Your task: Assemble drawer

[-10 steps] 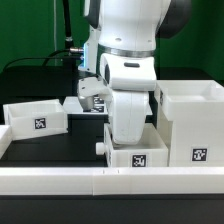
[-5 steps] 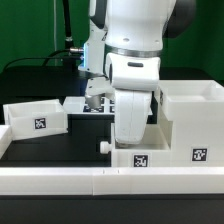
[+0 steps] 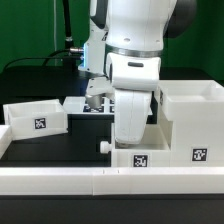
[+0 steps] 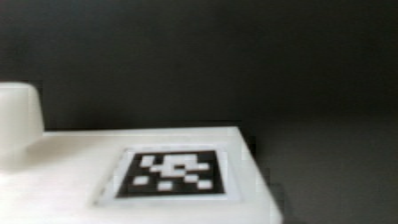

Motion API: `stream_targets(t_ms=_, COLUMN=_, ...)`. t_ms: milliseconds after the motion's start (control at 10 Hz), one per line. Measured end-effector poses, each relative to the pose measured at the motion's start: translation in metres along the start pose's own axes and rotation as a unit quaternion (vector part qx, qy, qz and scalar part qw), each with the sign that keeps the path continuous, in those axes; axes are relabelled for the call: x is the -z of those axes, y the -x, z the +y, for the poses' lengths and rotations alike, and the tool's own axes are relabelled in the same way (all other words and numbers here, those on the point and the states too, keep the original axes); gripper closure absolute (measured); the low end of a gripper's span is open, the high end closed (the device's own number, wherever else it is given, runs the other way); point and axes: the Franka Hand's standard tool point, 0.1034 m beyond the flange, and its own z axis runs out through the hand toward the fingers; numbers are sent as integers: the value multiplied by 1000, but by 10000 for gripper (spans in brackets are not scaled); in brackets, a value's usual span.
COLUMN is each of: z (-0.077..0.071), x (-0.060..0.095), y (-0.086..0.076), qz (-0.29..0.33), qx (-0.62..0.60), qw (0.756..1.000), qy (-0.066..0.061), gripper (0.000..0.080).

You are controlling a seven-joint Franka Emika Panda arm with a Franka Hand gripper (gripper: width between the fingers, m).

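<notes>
The drawer's tall boxy housing (image 3: 190, 122) stands at the exterior view's right, with a tag on its front. One knobbed tray (image 3: 36, 117) sits at the left. The second tray (image 3: 138, 158) lies at the front centre next to the housing, its knob (image 3: 103, 146) pointing left. My gripper (image 3: 131, 128) reaches down into or just behind this tray, and its fingers are hidden by the hand and the tray wall. The wrist view shows only the tray's white face (image 4: 71, 160), its tag (image 4: 173, 173) and the knob (image 4: 16, 116). No fingers show there.
A low white border rail (image 3: 80, 181) runs along the front. The marker board (image 3: 96, 104) lies on the black table behind the arm. Cables and a stand are at the back left.
Between one second and half a second ago the arm shifted right, and the front tray slid toward the housing. Nothing has moved since.
</notes>
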Motion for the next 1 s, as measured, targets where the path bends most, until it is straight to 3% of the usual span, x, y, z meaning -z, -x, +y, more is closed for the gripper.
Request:
stream_targets(t_ms=500, z=0, x=0, y=3, qz=-1, qx=13, qw=1000, qy=0, gripper=761)
stream_targets(t_ms=600, z=2, x=-1, y=2, qz=2, qx=12, qw=1000, qy=10, gripper=761)
stream_targets(t_ms=1000, z=1, x=0, y=1, qz=1, qx=13, qw=1000, qy=8, gripper=761)
